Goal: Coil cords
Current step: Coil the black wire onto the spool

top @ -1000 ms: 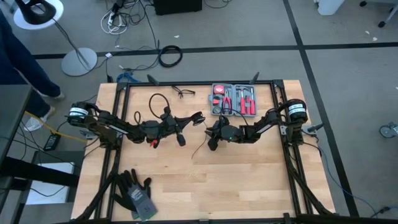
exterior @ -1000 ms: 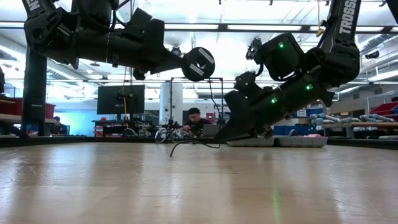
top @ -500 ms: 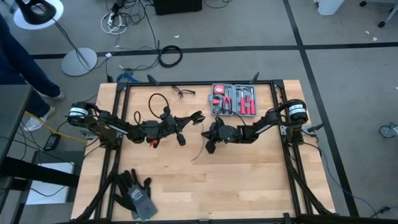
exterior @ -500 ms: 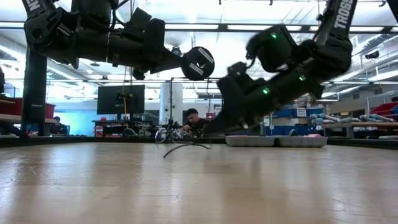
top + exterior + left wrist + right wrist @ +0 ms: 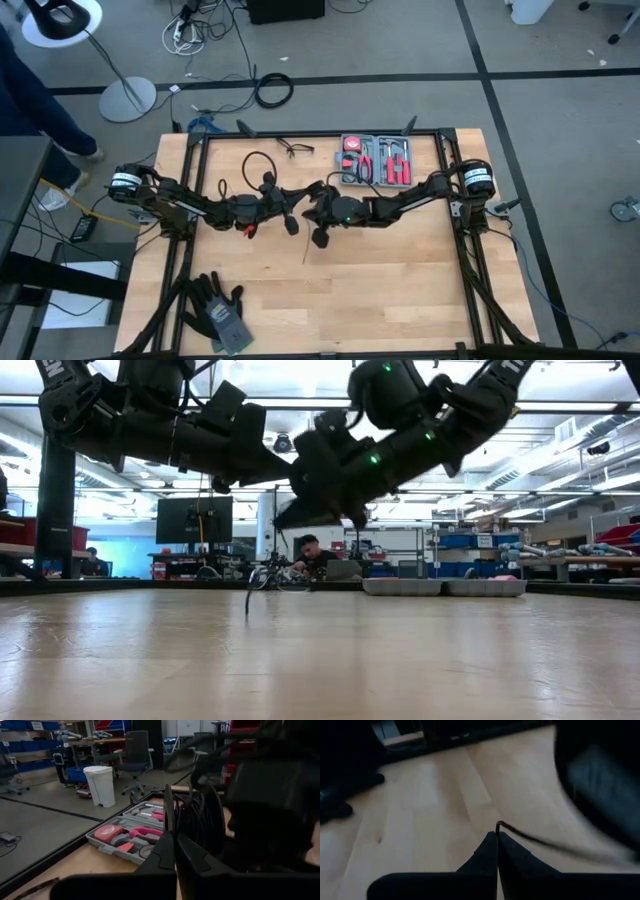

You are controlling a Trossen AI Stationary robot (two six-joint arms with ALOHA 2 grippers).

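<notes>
Lifted and swung toward the left gripper (image 5: 318, 188), the right gripper (image 5: 320, 238) is pinched shut on the thin cord (image 5: 530, 836) above the table (image 5: 400, 290). Likely mid-winding; next, lay this strand onto the left gripper's clamped loops.

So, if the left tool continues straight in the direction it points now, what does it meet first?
Most likely the right tool, which sits just ahead of the left tool above the table; in the left wrist view its dark body is at the right, beside the held spool of cord. Depth is unclear; they may already touch.
</notes>
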